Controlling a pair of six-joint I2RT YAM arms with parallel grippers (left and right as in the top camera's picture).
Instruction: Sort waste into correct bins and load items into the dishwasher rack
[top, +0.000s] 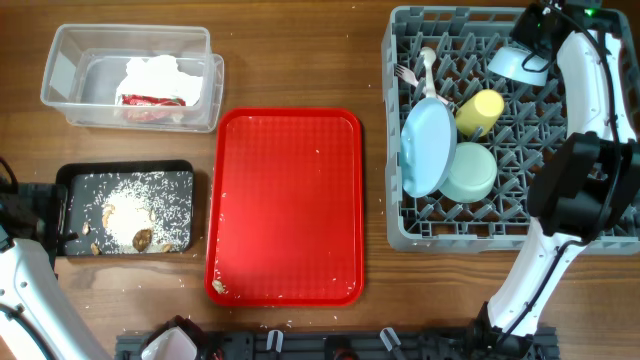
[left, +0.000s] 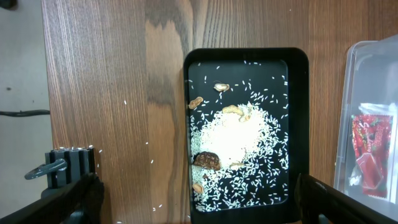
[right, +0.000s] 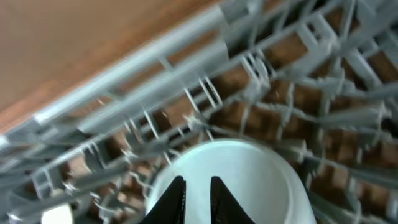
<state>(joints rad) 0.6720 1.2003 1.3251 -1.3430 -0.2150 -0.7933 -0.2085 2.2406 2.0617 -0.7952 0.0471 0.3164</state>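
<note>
Nearest the base, the left gripper (left: 199, 190) hangs with its fingers spread wide and nothing between them, above the shallow black rectangular tray (top: 125, 168) that holds the white rice-like crumbs and brown food bits (top: 135, 215). Beside it lies the flat red serving tray (top: 285, 200), bare but for a few specks. Further back, the clear rectangular plastic tub (top: 60, 80) holds the crumpled white paper napkin (top: 160, 75) and the crinkly red-and-white wrapper (top: 150, 102).

To the right, the large square grey plastic dishwasher rack (top: 450, 240) carries the large light blue plate (top: 428, 145) on edge, the mint green bowl (top: 470, 172), the small yellow cup (top: 480, 112) and the white plastic fork and spoon (top: 420, 72).

At the rack's far right corner the right gripper (right: 196, 196) has its fingers drawn close, apparently pinching the wall of the small light blue bowl (right: 249, 174), which sits tilted among the pegs.

The bowl looks light, stiff and smooth, so probably slippery. The thin rim is the sensible place to hold it. A shallow pinch may let it swivel or slide, and the pegs could catch its edge.
</note>
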